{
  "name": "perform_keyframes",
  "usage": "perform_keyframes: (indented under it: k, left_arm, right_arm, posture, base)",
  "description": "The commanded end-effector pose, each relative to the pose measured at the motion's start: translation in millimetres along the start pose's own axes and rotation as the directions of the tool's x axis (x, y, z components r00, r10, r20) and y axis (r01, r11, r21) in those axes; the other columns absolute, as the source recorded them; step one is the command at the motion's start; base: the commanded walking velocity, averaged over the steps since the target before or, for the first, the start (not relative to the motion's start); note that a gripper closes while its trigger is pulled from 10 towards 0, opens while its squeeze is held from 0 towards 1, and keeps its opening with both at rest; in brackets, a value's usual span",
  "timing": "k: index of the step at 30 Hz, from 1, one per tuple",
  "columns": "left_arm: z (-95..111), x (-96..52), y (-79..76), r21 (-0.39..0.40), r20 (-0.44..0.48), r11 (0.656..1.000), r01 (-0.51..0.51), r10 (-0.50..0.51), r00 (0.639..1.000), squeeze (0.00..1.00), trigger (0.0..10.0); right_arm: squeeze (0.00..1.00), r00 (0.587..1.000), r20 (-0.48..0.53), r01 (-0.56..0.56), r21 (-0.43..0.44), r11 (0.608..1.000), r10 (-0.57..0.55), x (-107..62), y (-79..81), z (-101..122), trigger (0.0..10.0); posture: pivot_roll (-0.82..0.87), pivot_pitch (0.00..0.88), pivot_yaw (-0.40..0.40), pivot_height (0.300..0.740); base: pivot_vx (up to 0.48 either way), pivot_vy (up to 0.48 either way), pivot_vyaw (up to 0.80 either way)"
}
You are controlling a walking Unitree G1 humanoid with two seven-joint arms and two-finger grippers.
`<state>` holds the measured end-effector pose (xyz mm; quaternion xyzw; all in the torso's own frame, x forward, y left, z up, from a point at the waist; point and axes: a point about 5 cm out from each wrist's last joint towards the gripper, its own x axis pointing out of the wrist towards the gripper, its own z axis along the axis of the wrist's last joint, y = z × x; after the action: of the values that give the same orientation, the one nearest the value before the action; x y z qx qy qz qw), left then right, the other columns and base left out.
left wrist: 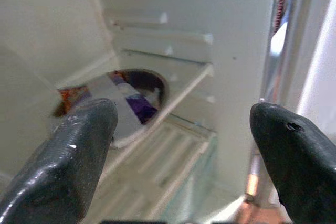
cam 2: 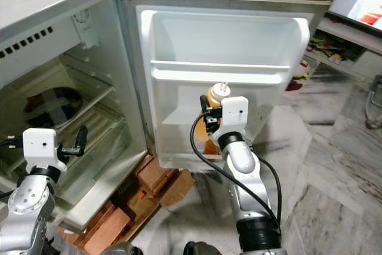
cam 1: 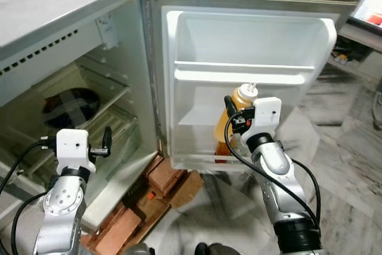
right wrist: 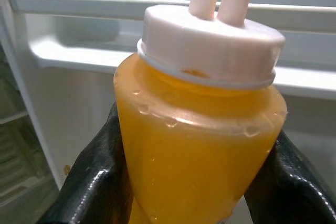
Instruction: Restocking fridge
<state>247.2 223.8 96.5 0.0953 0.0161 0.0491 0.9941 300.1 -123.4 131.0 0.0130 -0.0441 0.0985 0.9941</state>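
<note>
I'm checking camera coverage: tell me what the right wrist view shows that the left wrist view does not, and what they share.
Right wrist view: the right gripper shut on an orange sauce bottle with a white twin-nozzle cap, in front of a white door shelf.

Left wrist view: the left gripper, open, aimed into the fridge at a dark round dish on an inner shelf.

Both: pale fridge surfaces beyond two black fingers.

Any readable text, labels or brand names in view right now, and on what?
None is readable.
Orange bottle in the right tool: no label faces the cameras.
Sticker on the fridge's inner wall: marks too small to read.
Dark dish on the shelf: no legible print.
</note>
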Motion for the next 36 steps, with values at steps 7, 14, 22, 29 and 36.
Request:
perform_keyframes:
  k: [7, 14, 22, 29, 36]
  left_arm:
    - [-0.7, 6.3, 9.7, 0.044, -0.001, 0.998, -0.052, 0.052, 0.999, 0.00, 10.0]
    - [-1.6, 6.2, 12.5, 0.057, 0.005, 0.997, -0.060, 0.060, 0.998, 0.00, 10.0]
    - [-1.3, 8.1, 8.2, 0.063, 0.012, 0.997, -0.047, 0.046, 0.999, 0.00, 10.0]
    - [-0.6, 10.3, 7.6, 0.082, 0.019, 0.996, -0.032, 0.031, 0.999, 0.00, 10.0]
    - [2.1, 11.5, 8.9, 0.082, 0.045, 0.996, -0.030, 0.026, 0.999, 0.00, 10.0]
  right_arm:
    - [0.00, 1.000, 0.014, -0.008, -0.009, 1.000, 0.008, -0.6, -0.4, 0.9, 10.0]
    - [0.00, 1.000, 0.025, -0.016, -0.017, 1.000, 0.017, 2.5, -1.1, 3.1, 10.0]
    - [0.00, 0.999, 0.040, -0.032, -0.017, 0.999, 0.032, 3.3, 1.6, 4.3, 10.0]
    - [0.00, 0.998, 0.044, -0.035, -0.020, 0.999, 0.035, 4.3, 1.3, 4.8, 10.0]
    - [0.00, 0.998, 0.049, -0.042, -0.023, 0.999, 0.043, 6.1, 1.8, 5.2, 10.0]
  posture:
    - [0.10, 0.070, -0.045, 0.706]
    - [0.10, 0.067, -0.046, 0.666]
    - [0.10, 0.064, -0.042, 0.623]
    - [0.10, 0.063, -0.043, 0.618]
    - [0.10, 0.069, -0.044, 0.618]
  base:
    - [0.000, 0.000, 0.00]
    - [0.000, 0.000, 0.00]
    - [0.000, 0.000, 0.00]
    - [0.000, 0.000, 0.00]
    - [0.099, 0.000, 0.00]
